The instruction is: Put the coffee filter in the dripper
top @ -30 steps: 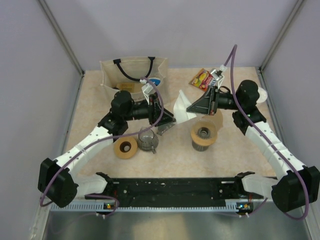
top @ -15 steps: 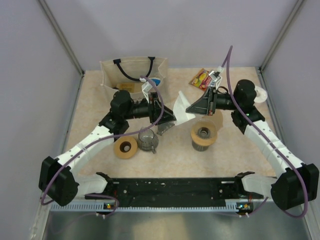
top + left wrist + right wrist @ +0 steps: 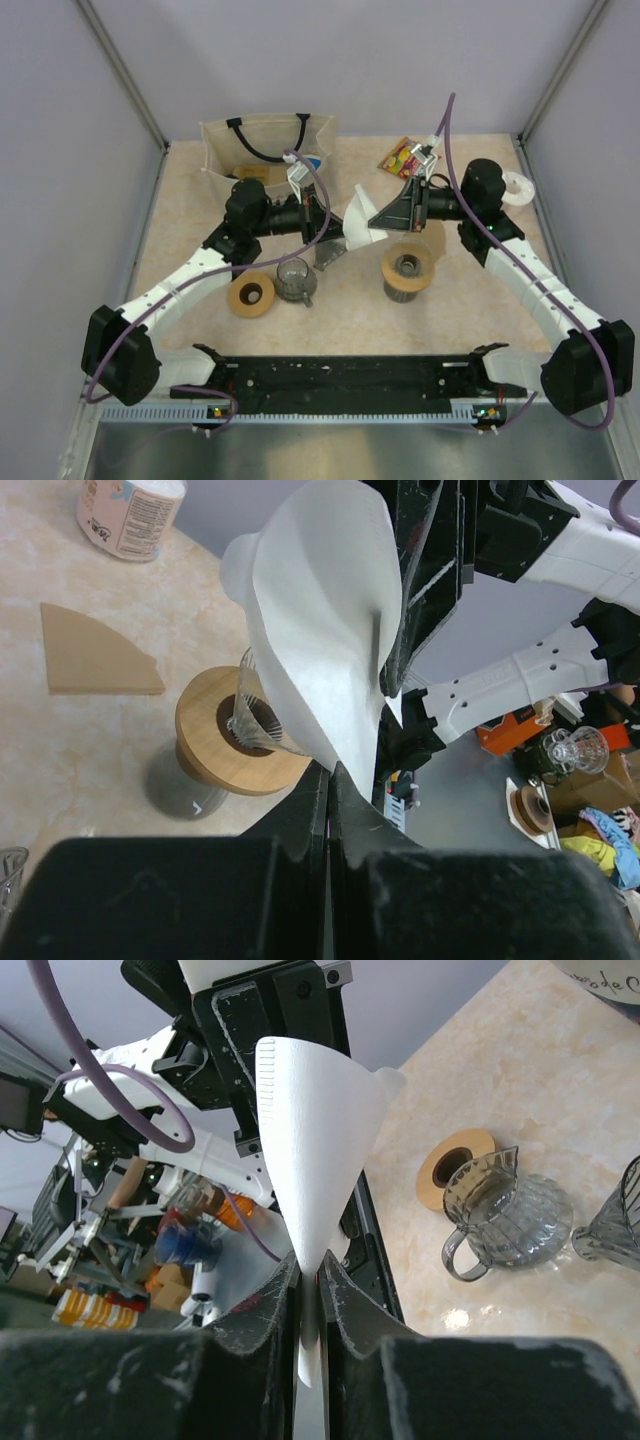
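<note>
The white paper coffee filter point(image 3: 358, 215) hangs in the air between my two grippers, above the table's middle. My right gripper point(image 3: 378, 218) is shut on its pointed end point(image 3: 310, 1130), and the paper runs down between the jaws point(image 3: 308, 1270). My left gripper point(image 3: 340, 228) is shut on the filter's opposite edge point(image 3: 320, 630), its jaws pressed together at the paper point(image 3: 330, 770). The dripper point(image 3: 408, 266), a ribbed cone in a tan ring point(image 3: 215, 745), stands on the table just below and right of the filter. A separate glass cone shows at the edge of the right wrist view point(image 3: 618, 1222).
A glass mug point(image 3: 295, 280) and a loose tan ring point(image 3: 250, 297) sit left of the dripper. A canvas tote bag point(image 3: 262, 150) stands at the back left, a snack packet point(image 3: 402, 157) at the back. A flat brown filter point(image 3: 95, 665) and a white container point(image 3: 130, 515) lie beyond the dripper.
My left gripper has closed its jaws on the filter's edge. Both wrists have barely moved; the filter stays between them.
</note>
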{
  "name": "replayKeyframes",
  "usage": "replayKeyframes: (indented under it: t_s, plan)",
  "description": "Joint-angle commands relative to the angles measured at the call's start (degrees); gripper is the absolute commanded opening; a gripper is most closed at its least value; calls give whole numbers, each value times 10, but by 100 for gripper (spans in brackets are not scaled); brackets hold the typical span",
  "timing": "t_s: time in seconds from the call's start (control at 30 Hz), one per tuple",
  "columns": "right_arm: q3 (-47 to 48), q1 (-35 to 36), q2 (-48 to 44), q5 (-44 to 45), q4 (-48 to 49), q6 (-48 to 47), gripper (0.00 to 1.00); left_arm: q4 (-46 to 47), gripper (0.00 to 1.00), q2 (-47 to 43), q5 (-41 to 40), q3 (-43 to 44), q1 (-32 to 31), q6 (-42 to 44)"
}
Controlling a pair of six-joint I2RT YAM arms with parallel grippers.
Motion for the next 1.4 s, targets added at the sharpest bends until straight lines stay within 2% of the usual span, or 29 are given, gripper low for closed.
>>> replayKeyframes:
  t_s: [0.0, 0.07, 0.13, 0.17, 0.3, 0.33, 0.43, 0.57, 0.7, 0.77, 0.87, 1.0, 1.1, 1.37]
  plan:
    - [9, 11, 5, -6, 22, -6, 12, 41, 0, 2, -9, 21, 0, -9]
    - [11, 10, 4, 4, 8, -15, 22, 38, 0, -2, -17, 16, 0, -6]
    - [21, 10, 1, 35, -32, -57, 44, 26, 0, -12, -34, 10, -1, 3]
    - [31, 11, -2, 57, -58, -70, 48, 17, 0, -19, -47, 7, 0, 10]
    - [66, 11, -24, 198, -179, -164, 68, -96, 0, -50, -139, 19, -1, 64]
    - [72, 10, -35, 243, -196, -176, 79, -121, 0, -54, -170, 24, -2, 79]
    - [80, 10, -65, 369, -230, -201, 91, -180, 0, -73, -252, 38, -3, 107]
    - [84, 10, -79, 437, -230, -195, 92, -270, 0, -57, -420, 82, -26, 150]
    - [95, 27, -57, 396, -205, -179, 91, -335, 0, -10, -520, 152, -60, 183]
    - [105, 45, -39, 379, -188, -172, 89, -355, 0, 14, -539, 179, -76, 201]
    - [123, 65, -7, 357, -177, -156, 84, -369, 0, 40, -543, 207, -94, 212]
    - [127, 88, 26, 322, -160, -151, 77, -360, 0, 53, -501, 221, -98, 201]
    - [121, 90, 39, 315, -145, -139, 75, -344, 0, 44, -436, 211, -100, 202]
    - [102, 90, 69, 258, -44, -71, 72, -272, 0, -8, -343, 148, -101, 218]
